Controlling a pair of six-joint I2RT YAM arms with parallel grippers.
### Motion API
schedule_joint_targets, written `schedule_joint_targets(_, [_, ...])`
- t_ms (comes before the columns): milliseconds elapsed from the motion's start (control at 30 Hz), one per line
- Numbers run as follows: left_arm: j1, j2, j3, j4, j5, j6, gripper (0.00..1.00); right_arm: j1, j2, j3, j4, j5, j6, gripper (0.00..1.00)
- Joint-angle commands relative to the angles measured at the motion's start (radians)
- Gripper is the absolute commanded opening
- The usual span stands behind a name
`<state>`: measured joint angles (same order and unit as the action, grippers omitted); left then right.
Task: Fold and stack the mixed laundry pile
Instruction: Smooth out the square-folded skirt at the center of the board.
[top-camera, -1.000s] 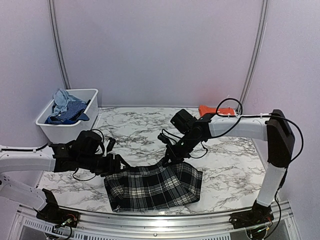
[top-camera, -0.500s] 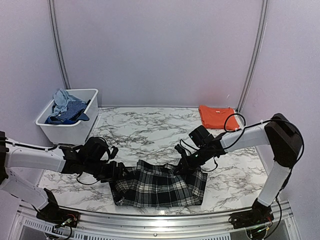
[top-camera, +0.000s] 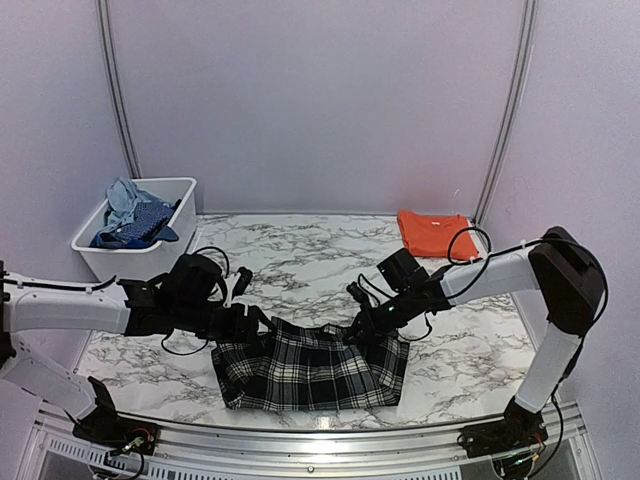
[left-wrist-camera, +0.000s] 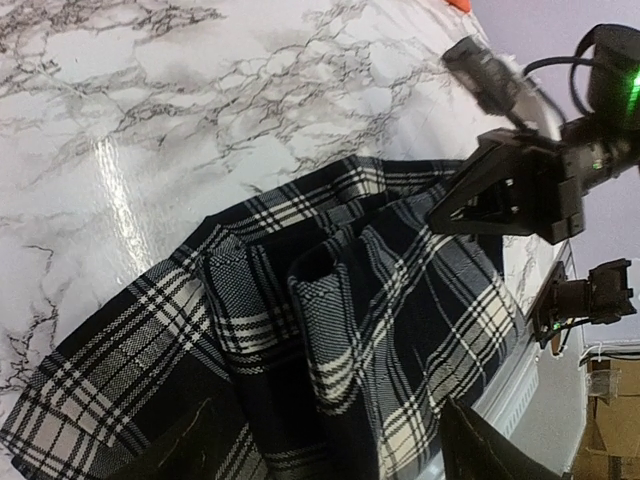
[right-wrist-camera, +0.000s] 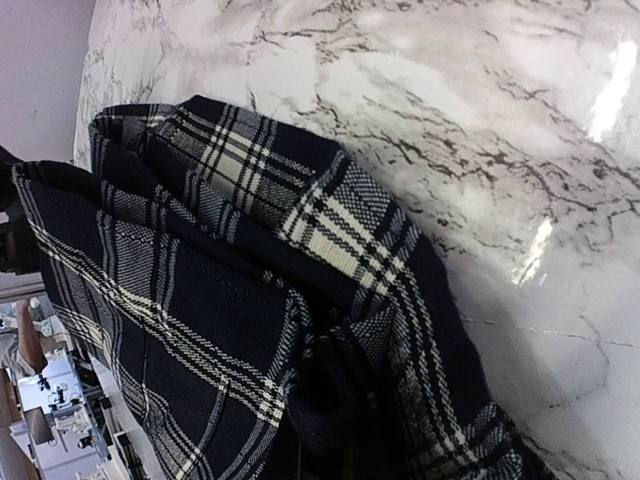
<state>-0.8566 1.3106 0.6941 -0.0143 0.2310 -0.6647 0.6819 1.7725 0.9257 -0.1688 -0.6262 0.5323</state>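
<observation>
Over marble table (top-camera: 290, 255), arms (top-camera: 70, 312) (top-camera: 490, 272) reach low onto plaid (top-camera: 310, 370).

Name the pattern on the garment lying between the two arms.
The garment is black-and-white plaid, clearest in the left wrist view.

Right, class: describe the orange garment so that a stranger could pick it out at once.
Start at the marble table and go to its far right corner, near the back wall. The orange T-shirt lies there folded flat. It alone is plain bright orange, unlike the black-and-white plaid piece at the near edge.
</observation>
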Motion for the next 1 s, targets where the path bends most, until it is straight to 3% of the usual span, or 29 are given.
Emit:
schedule_joint_targets(0, [-0.003, 0.086, 0.010, 0.087, 0.035, -0.010, 0.78, -0.005, -0.086, -0.005, 0.026, 0.063, -0.031, 0.00])
schedule_joint_targets(167, [-0.003, 0.129, 0.001, 0.166, 0.027, -0.043, 0.81, -0.004, -0.158, -0.075, 0.083, 0.063, -0.039, 0.00])
schedule_joint_targets(333, [-0.003, 0.192, 0.022, 0.227, 0.081, -0.055, 0.69, -0.004, -0.136, -0.121, 0.107, 0.076, -0.040, 0.00])
schedule_joint_targets(567, [-0.003, 0.281, 0.052, 0.234, 0.111, -0.062, 0.64, -0.005, -0.076, -0.141, 0.118, 0.132, -0.039, 0.00])
schedule_joint_targets(667, [-0.008, 0.271, 0.059, 0.251, 0.119, -0.051, 0.49, -0.004, -0.054, -0.124, 0.118, 0.125, -0.035, 0.00])
schedule_joint_targets(833, [-0.019, 0.209, 0.080, 0.252, 0.123, -0.006, 0.15, -0.004, -0.117, -0.085, 0.097, 0.112, -0.039, 0.00])
schedule_joint_targets(967, [-0.019, 0.184, 0.087, 0.248, 0.114, -0.002, 0.01, -0.004, -0.221, -0.061, 0.052, 0.123, -0.056, 0.00])
